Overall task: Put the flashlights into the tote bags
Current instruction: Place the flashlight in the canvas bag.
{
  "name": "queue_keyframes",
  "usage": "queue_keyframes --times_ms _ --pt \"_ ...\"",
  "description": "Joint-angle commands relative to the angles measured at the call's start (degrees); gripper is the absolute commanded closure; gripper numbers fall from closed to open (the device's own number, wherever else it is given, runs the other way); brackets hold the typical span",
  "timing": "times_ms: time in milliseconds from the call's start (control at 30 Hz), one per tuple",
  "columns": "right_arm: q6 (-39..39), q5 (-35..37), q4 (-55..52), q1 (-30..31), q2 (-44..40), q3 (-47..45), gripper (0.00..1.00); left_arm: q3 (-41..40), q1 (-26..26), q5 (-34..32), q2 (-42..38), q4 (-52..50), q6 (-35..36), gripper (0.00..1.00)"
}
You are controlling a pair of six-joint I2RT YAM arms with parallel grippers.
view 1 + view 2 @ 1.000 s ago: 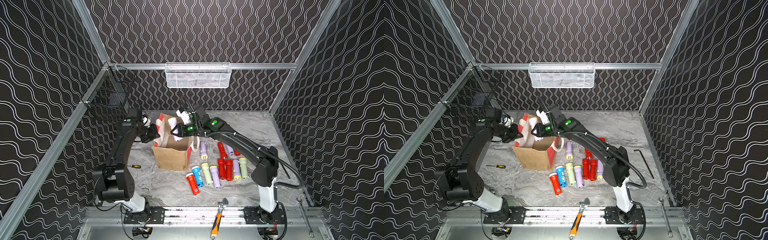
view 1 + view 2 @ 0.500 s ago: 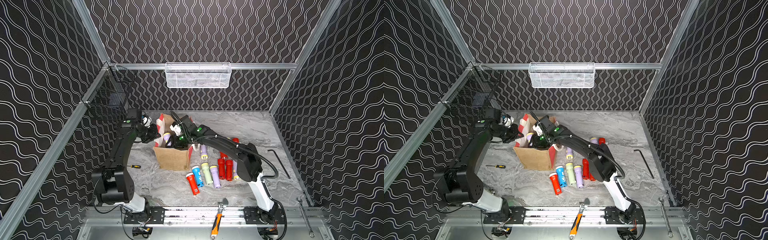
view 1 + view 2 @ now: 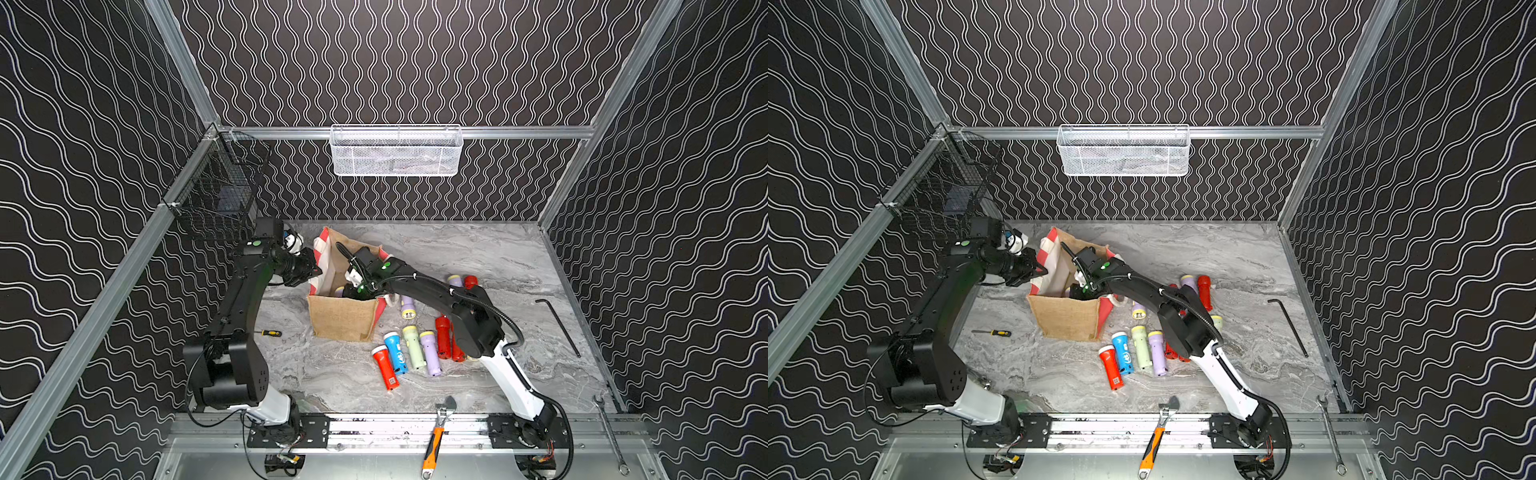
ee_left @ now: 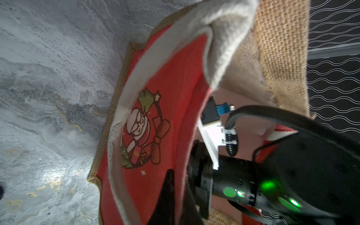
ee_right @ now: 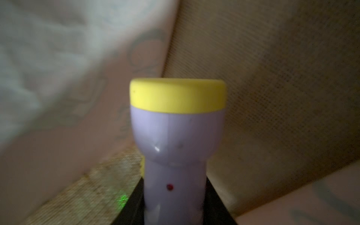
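The burlap tote bag [image 3: 345,318] [image 3: 1067,320] stands open on the marble table. My left gripper [image 3: 312,271] [image 4: 180,187] is shut on the rim of its red-and-white side panel [image 4: 155,78], holding the mouth wide. Deep inside the bag, my right gripper [image 3: 355,291] [image 5: 174,187] is shut on a lilac flashlight [image 5: 175,136] with a yellow head, close to the lining. Several more flashlights lie right of the bag: red [image 3: 384,368], blue [image 3: 395,352], pale green [image 3: 413,347], lilac [image 3: 430,353], and others partly behind the right arm.
A small screwdriver [image 3: 270,333] lies left of the bag. An orange-handled wrench [image 3: 434,436] and a spanner [image 3: 609,432] rest on the front rail. A black hex key [image 3: 559,328] lies at the right. A white mesh basket [image 3: 395,151] and black wire basket [image 3: 220,199] hang on the walls.
The right arm has dropped from above the bag's mouth down into the bag with the lilac flashlight. The left gripper has kept its hold on the rim.
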Motion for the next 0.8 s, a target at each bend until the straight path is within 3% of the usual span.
queue_keyframes --times_ms 0,133,400,767 --pt "0.78 -1.78 -4.37 -0.03 2.46 1.89 0.79 0.1 -0.04 -0.04 -0.29 1.16 1.49 1.0" --pt "1.65 -2.0 -4.43 -0.59 2.8 0.71 0.79 -0.2 -0.04 0.18 -0.46 1.34 1.35 1.0" --pt "0.84 -1.94 -4.37 -1.73 0.96 0.53 0.46 -0.22 -0.01 0.21 -0.38 1.11 1.61 1.0" --pt "-0.6 -7.52 -2.36 -4.62 -4.19 7.02 0.34 -0.29 -0.05 -0.69 -0.31 0.75 1.25 1.0"
